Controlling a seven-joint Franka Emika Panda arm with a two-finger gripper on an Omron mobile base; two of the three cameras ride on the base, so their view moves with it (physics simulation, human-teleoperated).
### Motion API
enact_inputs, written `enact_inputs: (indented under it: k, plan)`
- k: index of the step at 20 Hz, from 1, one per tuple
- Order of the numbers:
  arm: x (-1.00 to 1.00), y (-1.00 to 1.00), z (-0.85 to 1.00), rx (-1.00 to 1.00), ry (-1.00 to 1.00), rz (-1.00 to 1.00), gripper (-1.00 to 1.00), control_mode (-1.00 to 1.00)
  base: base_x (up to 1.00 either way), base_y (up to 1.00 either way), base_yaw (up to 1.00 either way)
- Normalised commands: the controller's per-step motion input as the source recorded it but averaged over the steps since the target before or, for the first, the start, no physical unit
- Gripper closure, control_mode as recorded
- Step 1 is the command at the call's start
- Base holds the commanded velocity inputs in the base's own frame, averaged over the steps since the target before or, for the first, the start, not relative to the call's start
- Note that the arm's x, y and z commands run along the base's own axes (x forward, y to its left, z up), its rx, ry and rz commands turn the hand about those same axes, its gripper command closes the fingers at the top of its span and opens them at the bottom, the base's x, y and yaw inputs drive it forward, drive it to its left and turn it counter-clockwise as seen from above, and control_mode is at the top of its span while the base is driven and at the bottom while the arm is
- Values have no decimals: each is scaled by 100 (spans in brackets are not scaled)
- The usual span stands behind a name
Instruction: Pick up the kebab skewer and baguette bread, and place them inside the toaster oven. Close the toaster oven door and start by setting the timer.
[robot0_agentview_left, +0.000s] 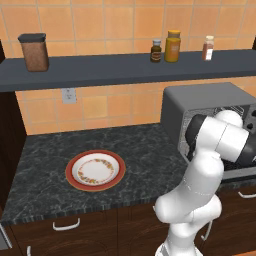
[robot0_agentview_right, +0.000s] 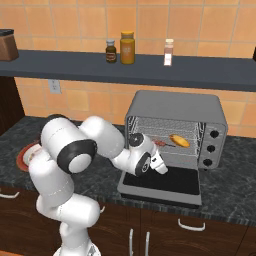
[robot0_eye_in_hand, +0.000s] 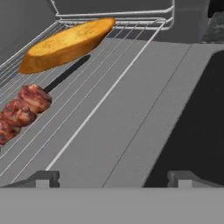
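Observation:
The grey toaster oven (robot0_agentview_right: 175, 107) (robot0_agentview_left: 200, 107) stands on the dark counter. Its door (robot0_agentview_right: 162, 184) is folded down flat in front. Inside, on the wire rack (robot0_eye_in_hand: 87, 118), lie the golden baguette bread (robot0_agentview_right: 179, 140) (robot0_eye_in_hand: 65, 43) and, left of it, the kebab skewer (robot0_agentview_right: 162, 143) (robot0_eye_in_hand: 22, 111) with its reddish-brown meat chunks. My gripper (robot0_agentview_right: 163, 168) (robot0_eye_in_hand: 113, 179) hovers over the lowered door just in front of the rack. It is open, with nothing between its fingertips (robot0_eye_in_hand: 41, 178). The door's dark glass (robot0_eye_in_hand: 197, 122) shows at the right of the hand view.
A red-rimmed plate (robot0_agentview_left: 95, 170) sits bare on the counter left of the oven. The oven's knob panel (robot0_agentview_right: 214, 145) is on its right side. A shelf (robot0_agentview_right: 150, 67) above carries several jars, and a brown canister (robot0_agentview_left: 34, 51) stands at its left end.

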Motion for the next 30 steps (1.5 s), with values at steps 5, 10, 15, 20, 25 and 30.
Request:
enact_inputs:
  k: [5,10,15,20,25,30]
  plan:
    - [9,1,0,5,-14,0,-100,-100,0,0,0]
    - [-64,1,14,3,-11,2,-100,-100,0,0,0]
    - [-100,-7,54,7,-1,21,-100,-100,0,0,0]
    - [-76,-6,89,7,13,27,-100,-100,0,0,0]
    - [-50,0,99,0,38,21,-100,-100,0,0,0]
    - [-77,0,49,0,33,26,-100,-100,0,0,0]
